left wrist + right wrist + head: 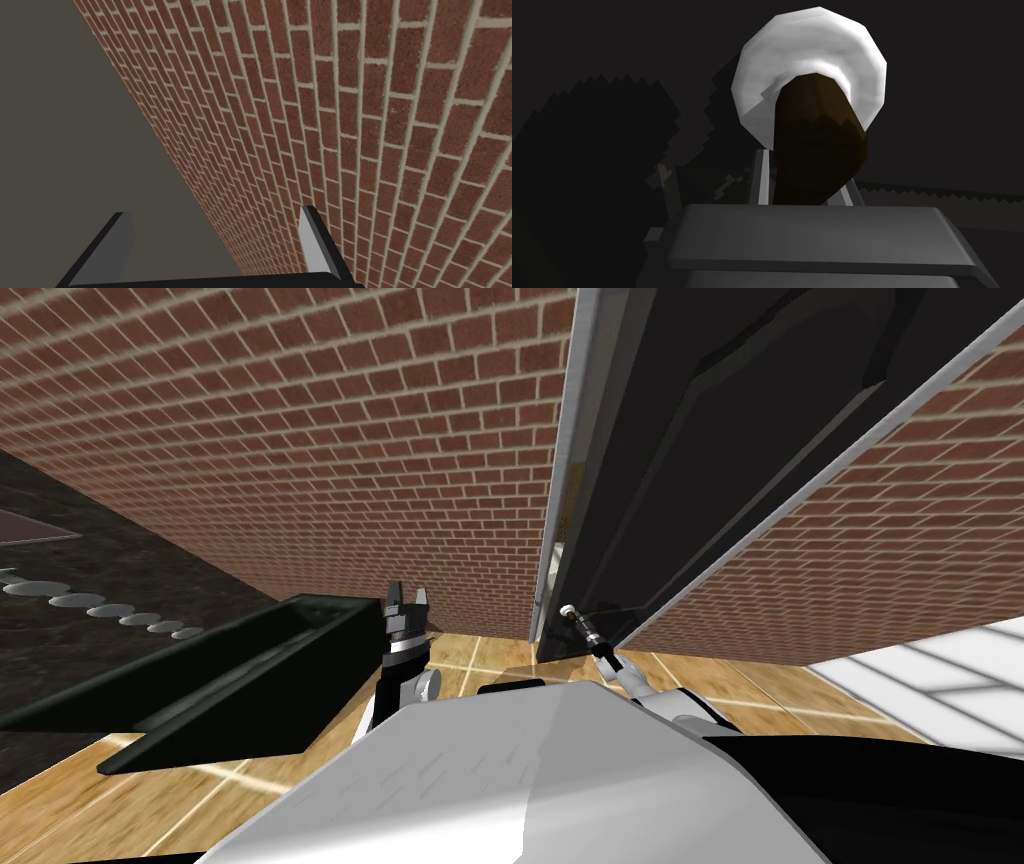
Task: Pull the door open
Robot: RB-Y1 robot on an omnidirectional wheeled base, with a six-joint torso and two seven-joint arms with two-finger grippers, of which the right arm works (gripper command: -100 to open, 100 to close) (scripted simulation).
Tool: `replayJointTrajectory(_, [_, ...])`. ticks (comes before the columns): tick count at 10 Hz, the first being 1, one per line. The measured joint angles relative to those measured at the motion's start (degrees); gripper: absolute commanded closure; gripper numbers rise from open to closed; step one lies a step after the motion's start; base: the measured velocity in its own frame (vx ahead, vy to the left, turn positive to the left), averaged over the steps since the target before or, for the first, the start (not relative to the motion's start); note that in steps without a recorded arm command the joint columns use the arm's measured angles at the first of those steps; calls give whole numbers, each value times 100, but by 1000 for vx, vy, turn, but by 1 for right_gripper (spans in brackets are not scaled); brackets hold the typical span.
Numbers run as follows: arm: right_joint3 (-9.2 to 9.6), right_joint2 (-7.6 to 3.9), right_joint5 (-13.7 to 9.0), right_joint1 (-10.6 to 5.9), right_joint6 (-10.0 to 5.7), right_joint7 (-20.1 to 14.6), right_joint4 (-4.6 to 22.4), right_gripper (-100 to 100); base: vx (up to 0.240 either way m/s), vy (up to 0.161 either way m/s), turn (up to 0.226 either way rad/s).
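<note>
Door [700,438], dark, seemingly ajar, stands upright; its brown handle [817,145] points from the white rosette [812,55] into the right gripper [807,172], clamped on it; left gripper [215,212] gapes wide.

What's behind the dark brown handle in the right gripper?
A round white plate on the dark door panel; the dark brown handle hides the plate's lower middle.

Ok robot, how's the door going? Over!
Right gripper shut on brown handle. Left gripper open, idle by the brick wall. Dark door shows a thin gap at its edge. Dark box sits left, apart from the door.
</note>
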Motion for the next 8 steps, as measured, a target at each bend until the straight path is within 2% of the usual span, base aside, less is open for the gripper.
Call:
replayJointTrajectory(2, [66,-73,40,-9,-231,-97,155,100,-146,-49,80])
replayJointTrajectory(3, [109,-155,64,118,-303,-177,33,100,-165,-75,79])
replayJointTrajectory(5, [190,-242,113,204,-496,-291,55,100,-118,-51,46])
replayJointTrajectory(6, [227,-261,137,182,-621,-323,179,100,-134,-61,85])
replayJointTrajectory(7, [265,-329,158,270,-705,-386,124,100,-124,-65,67])
replayJointTrajectory(8, [308,-361,185,244,-837,-440,247,100,-160,-73,85])
